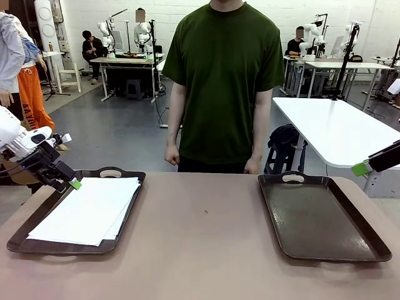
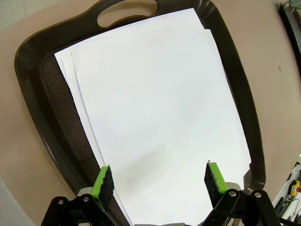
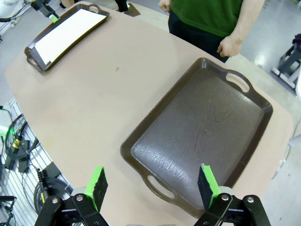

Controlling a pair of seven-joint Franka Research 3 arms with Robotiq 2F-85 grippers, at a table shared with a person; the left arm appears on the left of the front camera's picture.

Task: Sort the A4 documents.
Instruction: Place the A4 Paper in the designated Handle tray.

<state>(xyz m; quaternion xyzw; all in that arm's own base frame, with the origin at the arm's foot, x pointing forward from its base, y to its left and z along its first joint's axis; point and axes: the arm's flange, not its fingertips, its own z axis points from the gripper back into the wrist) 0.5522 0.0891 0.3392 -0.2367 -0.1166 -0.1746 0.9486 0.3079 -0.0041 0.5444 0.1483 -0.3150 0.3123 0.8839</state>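
Note:
A loose stack of white A4 documents [image 1: 87,209] lies in the dark brown tray [image 1: 122,237] on the left of the table, with the sheets slightly fanned. My left gripper [image 1: 67,181] hovers over that tray's far left edge. In the left wrist view its fingers stand open above the A4 documents [image 2: 155,113], holding nothing. My right gripper [image 1: 362,167] hangs high over the table's right part, and in the right wrist view its fingers [image 3: 98,184] are spread open over the empty right tray [image 3: 202,127].
A person in a dark green shirt [image 1: 225,81] stands at the far side with both hands down at the table edge. The bare tabletop [image 1: 200,244] lies between the two trays. A white table [image 1: 337,125] stands behind on the right.

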